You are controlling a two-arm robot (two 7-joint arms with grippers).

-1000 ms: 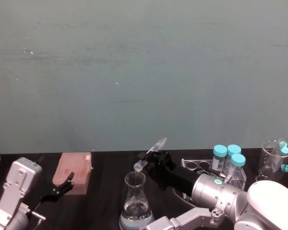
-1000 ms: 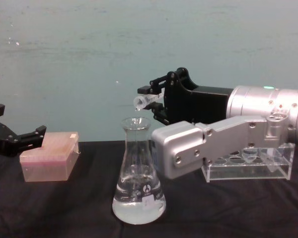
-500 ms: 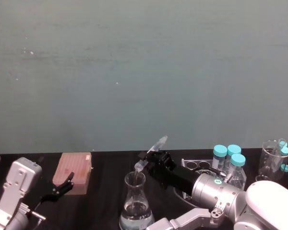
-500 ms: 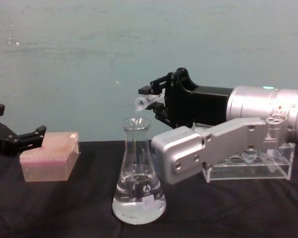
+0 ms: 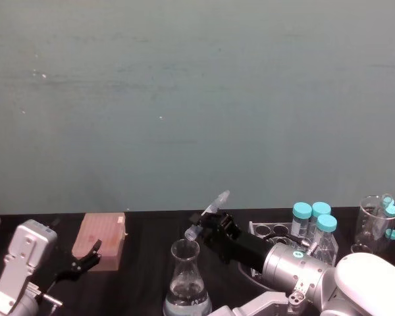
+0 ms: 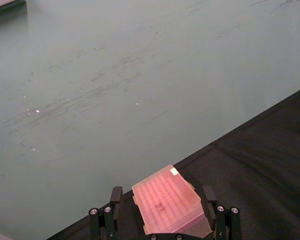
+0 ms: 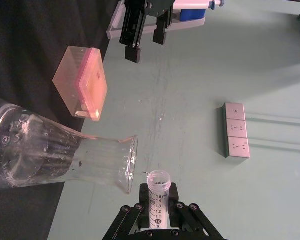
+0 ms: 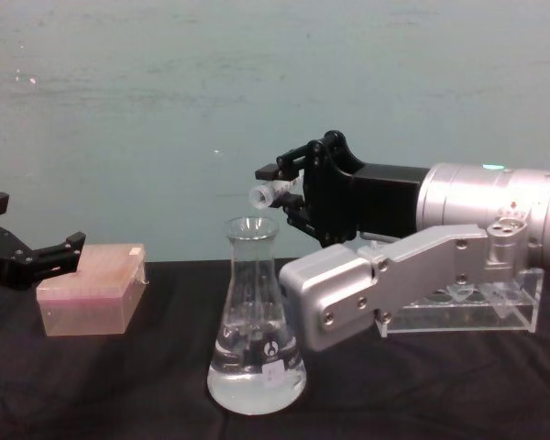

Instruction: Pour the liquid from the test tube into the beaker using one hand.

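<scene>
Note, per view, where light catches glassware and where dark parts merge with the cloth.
Chest view: the liquid in the conical flask glows pale against the black cloth, while the right claw holding the test tube is a dark silhouette against the wall. Right wrist view: bright specks dot the flask's glass. Head view: the idle left claw merges with the cloth by the pink tip box.

Head camera looks down from high; chest camera looks across, close. Both see the tall clear glass flask. Right wrist camera seems turned sideways.
</scene>
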